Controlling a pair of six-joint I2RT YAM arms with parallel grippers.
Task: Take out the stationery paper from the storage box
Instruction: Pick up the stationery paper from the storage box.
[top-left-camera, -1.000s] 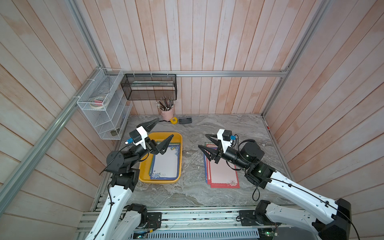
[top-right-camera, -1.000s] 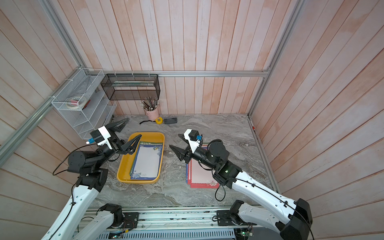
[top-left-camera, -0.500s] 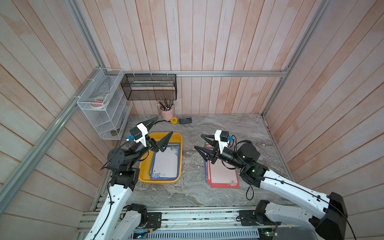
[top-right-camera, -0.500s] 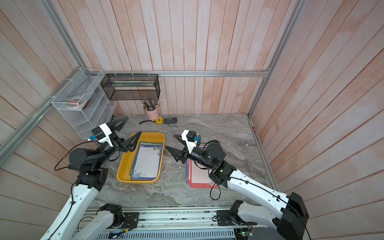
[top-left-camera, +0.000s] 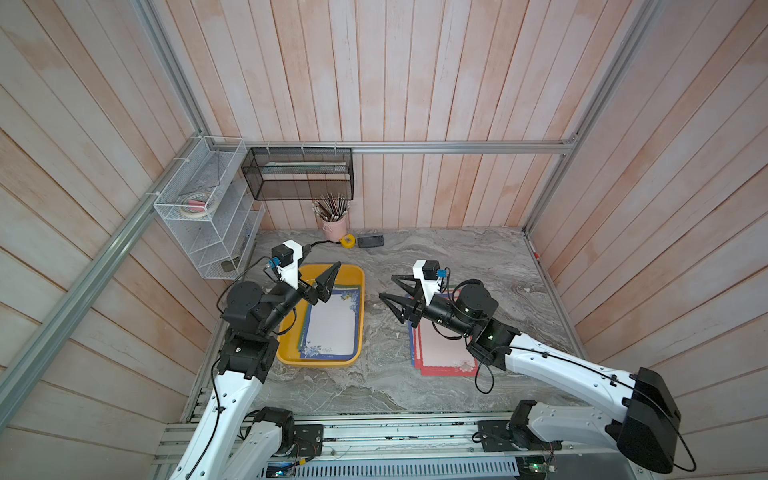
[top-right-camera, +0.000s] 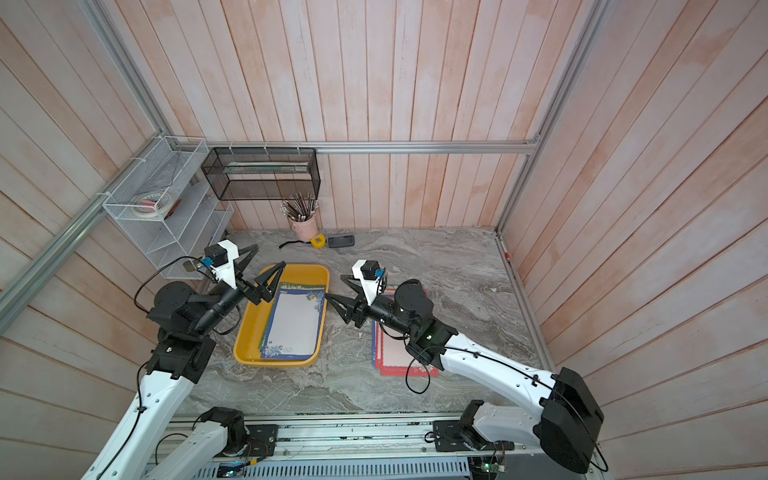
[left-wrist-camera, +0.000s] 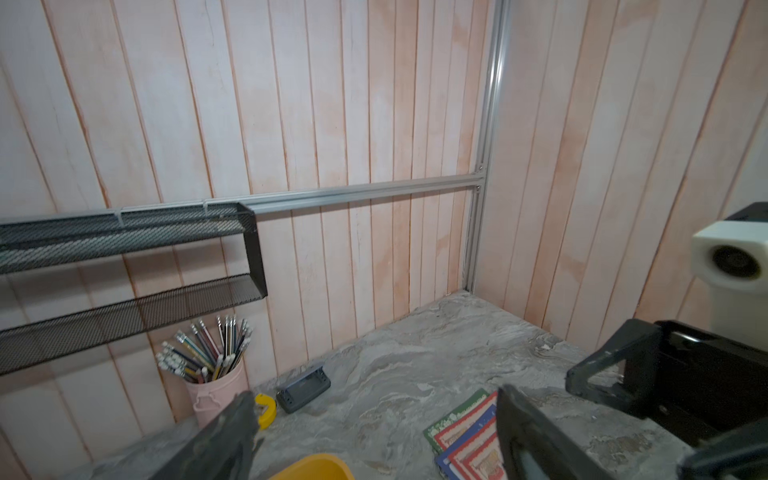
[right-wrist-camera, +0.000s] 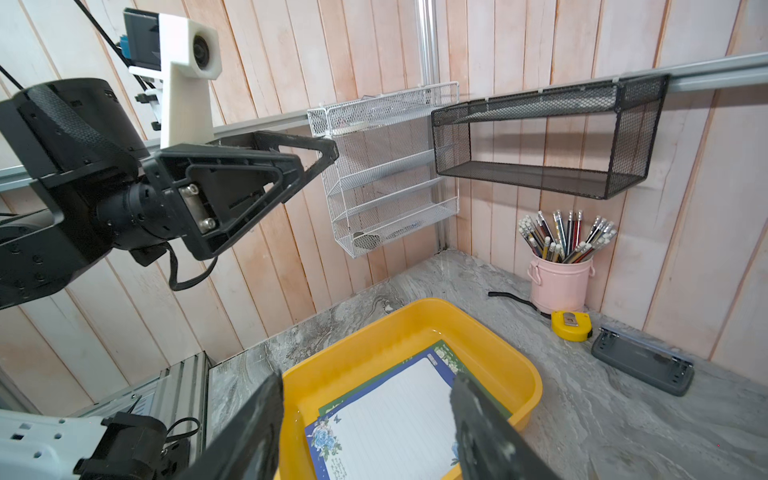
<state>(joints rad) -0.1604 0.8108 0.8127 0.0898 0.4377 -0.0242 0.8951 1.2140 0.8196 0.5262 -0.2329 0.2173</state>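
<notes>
Both arms are moving above the marble-look tabletop (top-left-camera: 374, 386). In both top views the left pincer (top-right-camera: 270, 255), jaws spread wide and empty, is hanging over the far end of the yellow storage box (top-left-camera: 360, 320), left of centre in the frame. Blue- and green-bordered stationery paper (top-left-camera: 332, 328) is lying flat inside the box. The right pincer (top-left-camera: 386, 286), also open and holding nothing, is pointing at the box. It is hovering in the gap beside a pile of red-bordered sheets (top-left-camera: 442, 347) already out on the tabletop, right of centre. Another sheet appears to be the target. The next move calls for lowering onto the top sheet's edge, pinching the thin paper and lifting it over the low wall.
</notes>
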